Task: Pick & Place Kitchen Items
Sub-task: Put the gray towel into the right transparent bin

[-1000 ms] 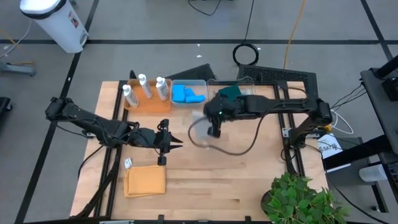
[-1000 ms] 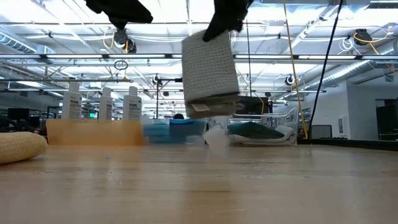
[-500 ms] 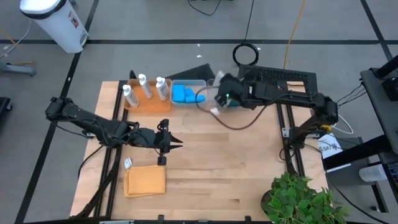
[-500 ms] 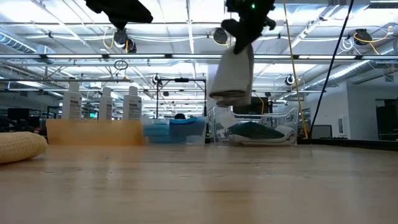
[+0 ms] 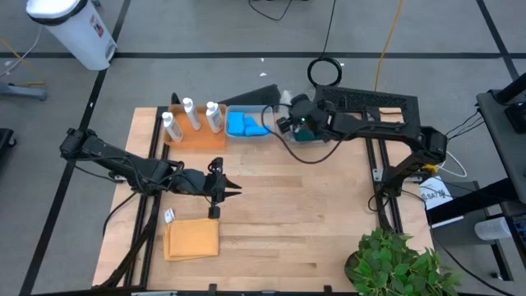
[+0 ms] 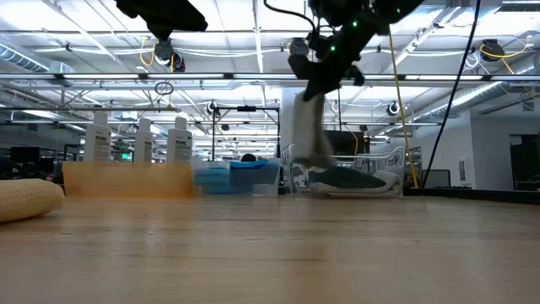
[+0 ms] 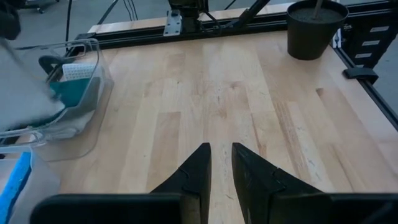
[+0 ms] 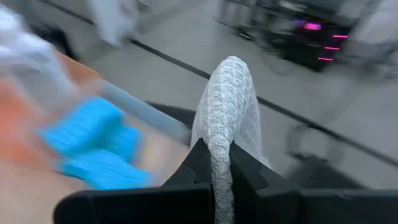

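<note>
My right gripper is shut on the grey cloth above the left end of a clear bin at the table's far edge. A dark green cloth lies in that bin. Several blue sponges lie in the clear bin beside it. Three white bottles stand on the orange tray. An orange cloth lies flat at the near left. My left gripper hovers over the table's middle, slightly open and empty, and shows in its wrist view. My right gripper pinches the grey cloth between its two fingers at a folded upper edge, with several layers between them. The cloth hangs clear of the table below the fingers. Its lower end reaches about the height of the clear bin's rim.
A potted plant stands at the table's near right corner. A small white tag lies beside the orange cloth. Bare wood lies between the two arms.
My right gripper has carried the grey cloth from over the table's middle toward the far edge, to above the bin with the green cloth. The cloth has swung and turned, so it now hangs edge-on to the low view and lower than before.
</note>
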Controlling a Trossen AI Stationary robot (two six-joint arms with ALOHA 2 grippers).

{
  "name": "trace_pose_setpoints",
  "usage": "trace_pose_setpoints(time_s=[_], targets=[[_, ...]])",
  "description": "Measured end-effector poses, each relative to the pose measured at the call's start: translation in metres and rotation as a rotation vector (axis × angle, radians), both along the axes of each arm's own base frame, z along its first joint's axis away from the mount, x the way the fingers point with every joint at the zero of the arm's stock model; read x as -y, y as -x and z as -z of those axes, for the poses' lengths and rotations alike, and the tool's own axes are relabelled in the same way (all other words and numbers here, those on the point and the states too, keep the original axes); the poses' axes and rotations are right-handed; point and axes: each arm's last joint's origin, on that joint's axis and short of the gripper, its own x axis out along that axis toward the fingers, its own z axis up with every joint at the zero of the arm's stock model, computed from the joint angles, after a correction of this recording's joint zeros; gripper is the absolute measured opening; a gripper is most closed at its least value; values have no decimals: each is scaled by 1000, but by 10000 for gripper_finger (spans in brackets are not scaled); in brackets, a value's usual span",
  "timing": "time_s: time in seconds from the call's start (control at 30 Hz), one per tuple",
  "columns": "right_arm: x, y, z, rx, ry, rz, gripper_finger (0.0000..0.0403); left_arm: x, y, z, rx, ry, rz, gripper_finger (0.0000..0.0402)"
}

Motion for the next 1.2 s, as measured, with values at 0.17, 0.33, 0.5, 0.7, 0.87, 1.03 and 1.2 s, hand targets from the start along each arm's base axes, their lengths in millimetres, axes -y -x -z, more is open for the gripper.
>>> trace_pose_setpoints(time_s=[0.17, 0.33, 0.5, 0.7, 0.87, 1.03, 1.2], targets=[[-2, -3, 25, 165, -21, -93, 2, 0, 0, 0, 0, 7, -4, 70], [-3, -1, 38, 205, -30, -82, 3, 0, 0, 0, -1, 23, -12, 70], [-13, -9, 29, 308, -25, -187, 2, 0, 0, 0, 0, 6, -3, 69], [-19, -11, 30, 288, -31, -202, 2, 0, 0, 0, 1, 8, -4, 70], [-18, -7, 36, 209, -22, -146, 2, 0, 0, 0, -4, 23, -12, 70], [-18, -3, 42, 102, 5, -86, 2, 0, 1, 1, -14, 20, -13, 69], [-15, 4, 48, -7, 26, -15, 2, 0, 1, 1, -14, 17, -11, 70]])
